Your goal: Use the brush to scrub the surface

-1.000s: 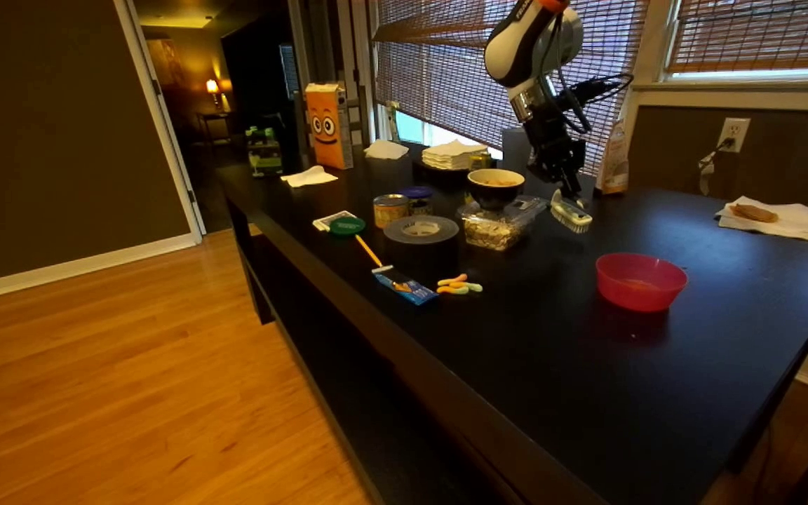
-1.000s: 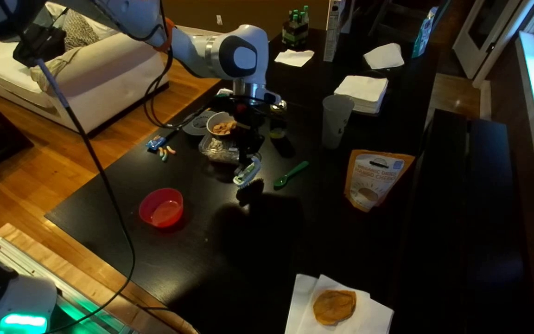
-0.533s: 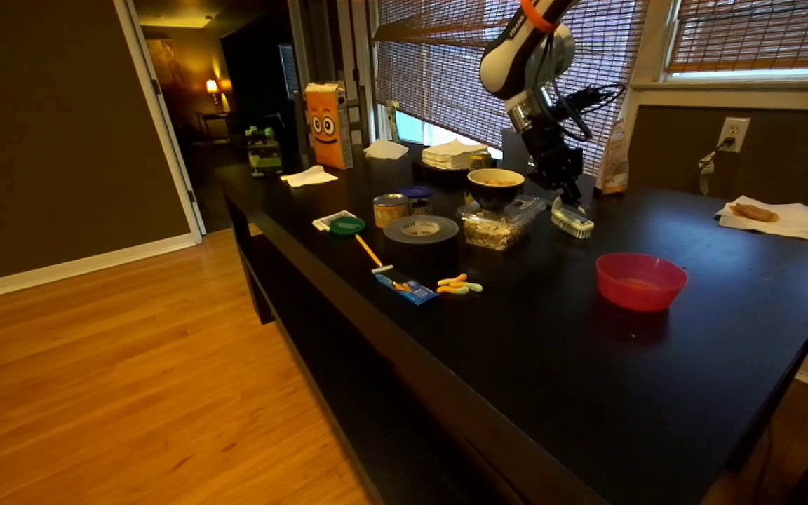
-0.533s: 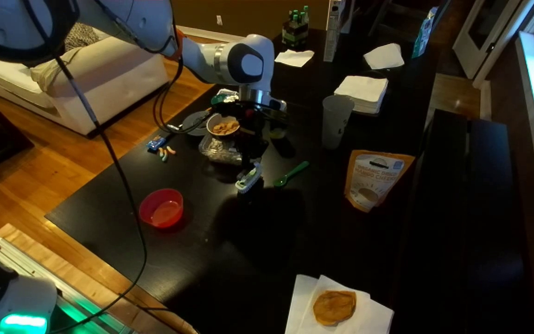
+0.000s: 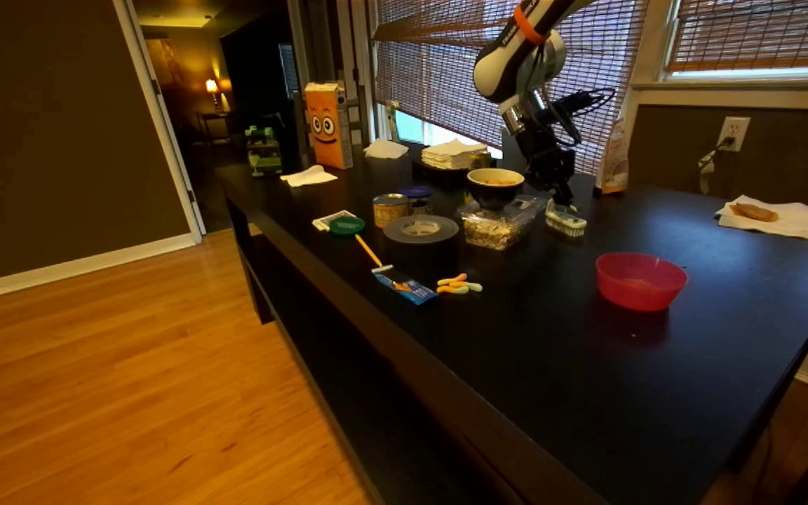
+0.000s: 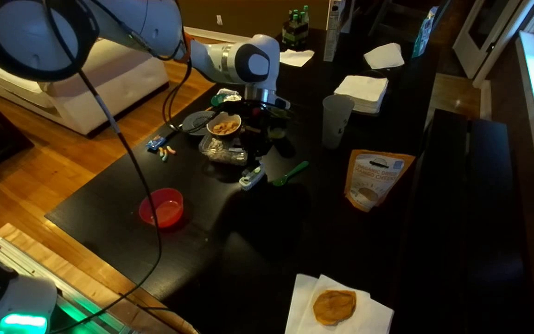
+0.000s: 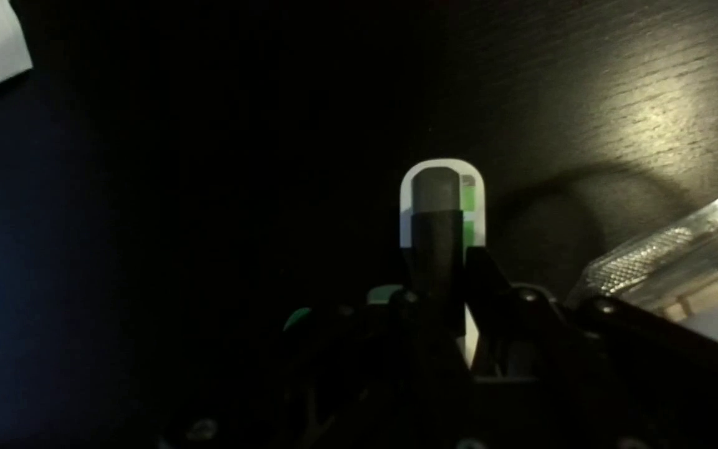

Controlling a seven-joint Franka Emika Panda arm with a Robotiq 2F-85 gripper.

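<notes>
In an exterior view the gripper [image 5: 562,199] has its jaws closed on the top of the brush [image 5: 567,223], bristles down toward the black tabletop [image 5: 530,337] — touching or just above, can't tell. 2 risks: a stroke to the left could bump the clear container [image 5: 492,235] just beside it and tip the dark bowl [image 5: 494,199] stacked on top; pressing hard on a small hold could roll the brush. Red bowl [image 5: 639,289] sits near right, apart.

In an exterior view the green spoon [image 6: 290,174] lies just right of the brush; a wide pass would likely drag it. Frosted cup [image 6: 336,121] stands far right, tippable on a big swing.

Wrist view: gripper hides part of the brush, so slip would be hard to spot — clear container edge shows at right.
</notes>
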